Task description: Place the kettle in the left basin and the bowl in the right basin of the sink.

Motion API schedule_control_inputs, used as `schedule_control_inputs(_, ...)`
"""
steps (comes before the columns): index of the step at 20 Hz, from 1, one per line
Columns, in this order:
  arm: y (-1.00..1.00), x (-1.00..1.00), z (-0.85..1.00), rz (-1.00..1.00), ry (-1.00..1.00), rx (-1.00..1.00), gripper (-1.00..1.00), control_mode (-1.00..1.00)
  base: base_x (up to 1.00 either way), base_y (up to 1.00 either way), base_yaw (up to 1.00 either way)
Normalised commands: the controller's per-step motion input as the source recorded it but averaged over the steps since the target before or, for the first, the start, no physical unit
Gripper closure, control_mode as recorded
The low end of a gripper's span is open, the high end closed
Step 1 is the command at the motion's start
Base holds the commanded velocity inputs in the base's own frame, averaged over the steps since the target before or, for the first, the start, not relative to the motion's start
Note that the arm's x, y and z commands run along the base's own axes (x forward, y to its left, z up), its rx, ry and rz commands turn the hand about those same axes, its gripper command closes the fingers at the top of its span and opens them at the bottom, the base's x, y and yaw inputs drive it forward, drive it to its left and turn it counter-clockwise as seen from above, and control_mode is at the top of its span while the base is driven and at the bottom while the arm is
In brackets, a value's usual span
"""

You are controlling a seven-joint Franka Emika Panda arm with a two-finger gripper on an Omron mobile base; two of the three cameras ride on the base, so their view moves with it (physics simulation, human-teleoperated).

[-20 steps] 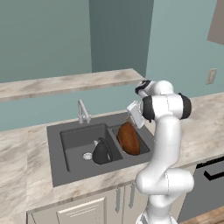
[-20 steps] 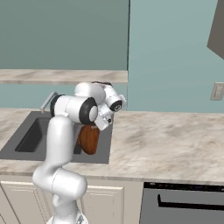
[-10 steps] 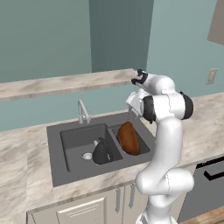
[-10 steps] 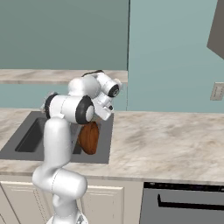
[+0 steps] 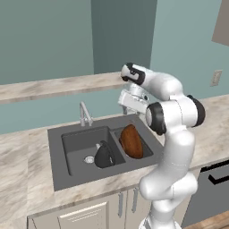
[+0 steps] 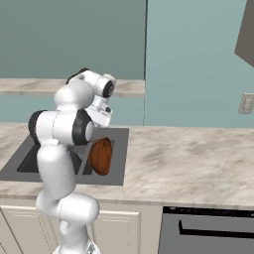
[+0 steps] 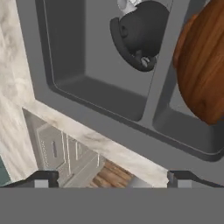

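The black kettle (image 5: 103,155) (image 7: 142,30) sits in the wide left basin (image 5: 80,143) (image 7: 100,83) of the dark grey sink (image 5: 56,161), close to the divider and beside the silver drain. In the narrow right basin (image 5: 150,147) (image 7: 175,118) the reddish-brown wooden bowl (image 5: 132,141) (image 6: 101,155) (image 7: 203,65) leans on edge. My gripper (image 5: 126,106) (image 7: 113,178) hangs open above the sink's back rim, well above both things. It holds nothing.
A slim silver faucet (image 5: 84,114) stands behind the left basin. A raised marble ledge (image 5: 53,86) runs along the wall behind the sink. Counter (image 6: 188,158) stretches to the right, with a dark appliance front (image 5: 214,179) below. Cabinet doors (image 7: 57,148) lie under the sink's front edge.
The gripper has lifted up and back from the bowl, toward the wall. The bowl stays leaning in the right basin, and the kettle has not moved.
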Motion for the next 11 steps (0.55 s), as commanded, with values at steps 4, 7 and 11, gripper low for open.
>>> schedule_control_inputs(4, 0.16, -1.00, 0.03, -0.01, -0.18, -0.13, -1.00, -1.00, 0.00, 0.00, 0.00)
schedule_control_inputs(7, 0.00, -1.00, 0.00, 0.00, -0.34, -0.09, -1.00, -1.00, 0.00, 0.00, 0.00)
schedule_control_inputs(11, 0.00, -0.78, 0.14, -0.04, -0.34, -0.13, -1.00, -1.00, 0.00, 0.00, 0.00)
